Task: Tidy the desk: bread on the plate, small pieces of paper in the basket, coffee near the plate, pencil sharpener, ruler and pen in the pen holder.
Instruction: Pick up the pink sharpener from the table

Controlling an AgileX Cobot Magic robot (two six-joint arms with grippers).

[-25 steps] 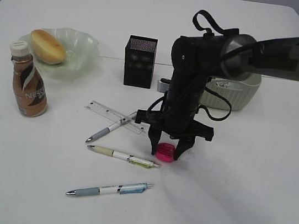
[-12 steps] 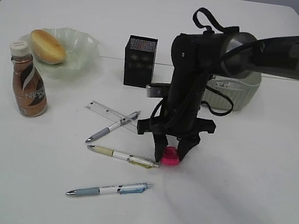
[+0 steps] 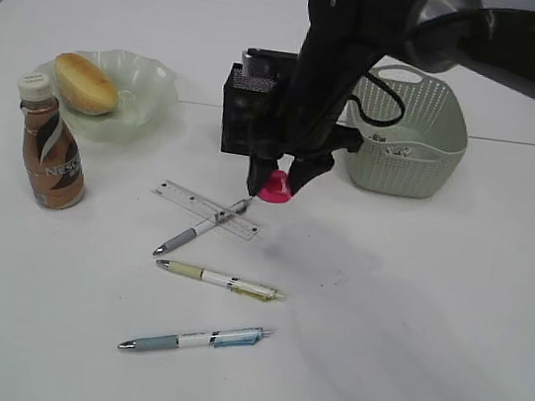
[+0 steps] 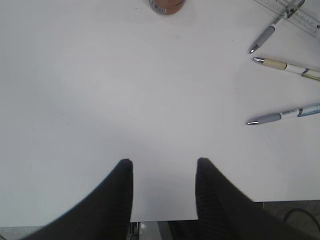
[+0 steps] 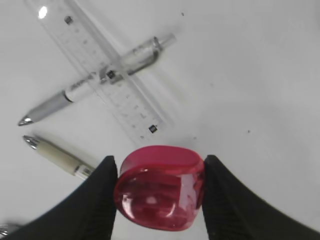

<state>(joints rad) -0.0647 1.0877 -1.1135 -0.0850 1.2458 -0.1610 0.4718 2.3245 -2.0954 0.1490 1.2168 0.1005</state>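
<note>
Lifting off the counter (image 3: 410, 320), right hand (image 3: 277, 184) now grips the pink pencil sharpener (image 5: 160, 186), raised beside the pen holder (image 3: 247, 108) for dropping; left hand (image 4: 164, 167) open, empty.

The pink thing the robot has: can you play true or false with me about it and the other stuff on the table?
1. The right tool holds the pink pencil sharpener up off the desk. True.
2. The bread lies in the basket. False: it lies on the green plate.
3. One pen lies across the ruler. True.
4. The coffee has tipped over. False: it stands upright beside the plate.
5. The left tool holds a pen. False: it is open and empty over bare desk.
6. The pen holder stands between the plate and the basket. True.
</note>
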